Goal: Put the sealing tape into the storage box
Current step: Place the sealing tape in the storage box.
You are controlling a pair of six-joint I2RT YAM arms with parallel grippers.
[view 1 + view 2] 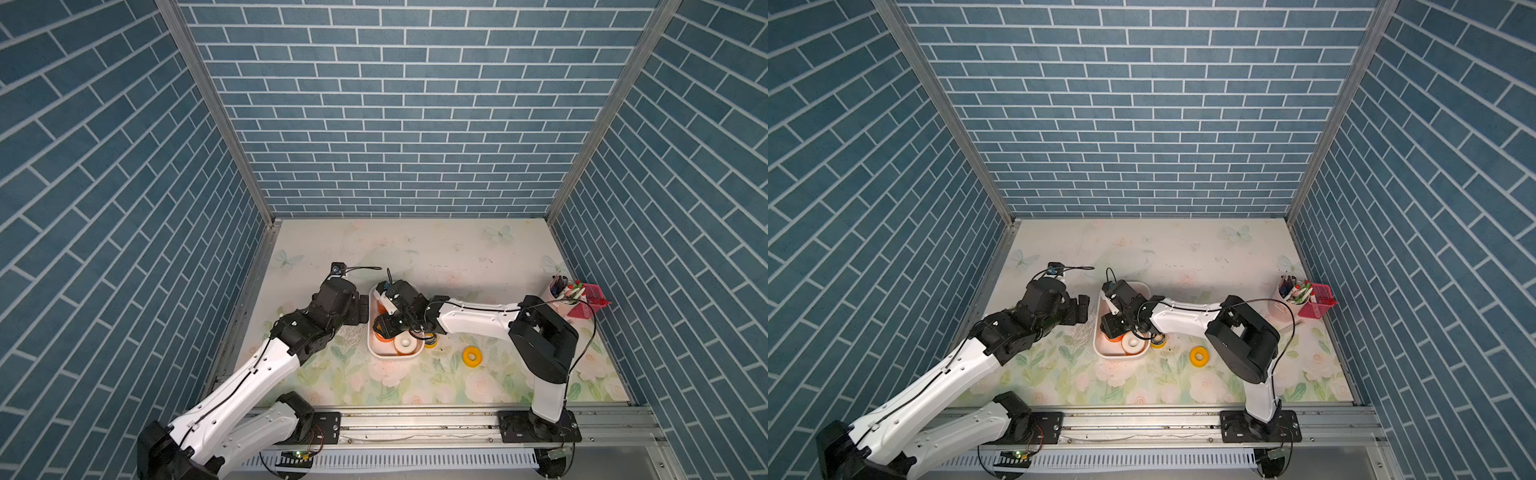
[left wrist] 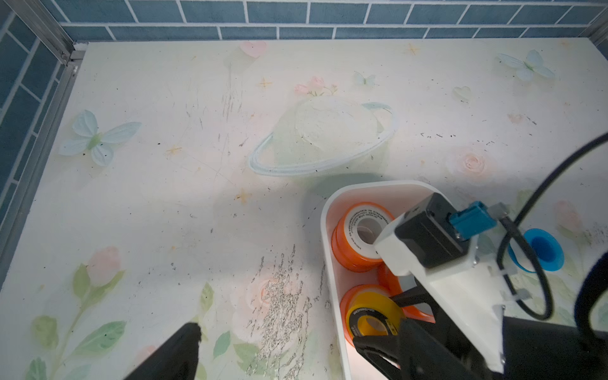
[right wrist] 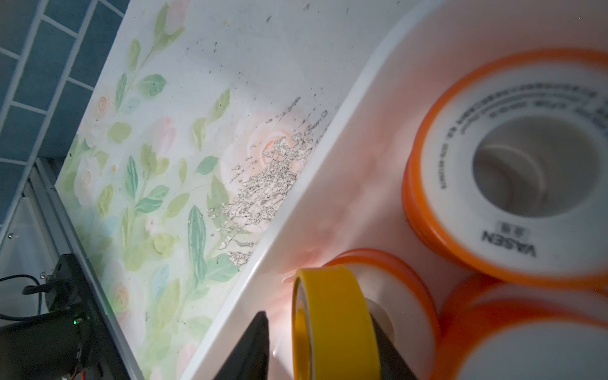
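Reading a top view as a clock face with the storage box (image 1: 388, 355) at its centre, we find the left end effector (image 1: 1080, 311) at nine o'clock, just beside the box wall, jaws spread wide and holding nothing.

Inside the box lie several orange rolls (image 3: 513, 164). The right end effector (image 3: 319, 325) reaches down among them and straddles a small yellow roll (image 3: 329, 296). That roll stands on edge, apparently propped on an orange roll. One finger (image 3: 261, 329) stands clear of it and the other sits against its far side, so we judge the grip released and the roll already in the box.

At four o'clock a yellow-black roll (image 1: 431, 340) sits just beside the box, and a second yellow roll (image 1: 472, 356) lies farther out. The left wrist view shows a blue roll (image 2: 539, 250) on the worktop beyond the box.

Our worries:
- The upright roll could wheel away or tip as the fingers leave.
- The touching finger could drag it back up.
- The right arm, passing low over the yellow-black roll, might knock it.
- The left end effector might nudge the box.
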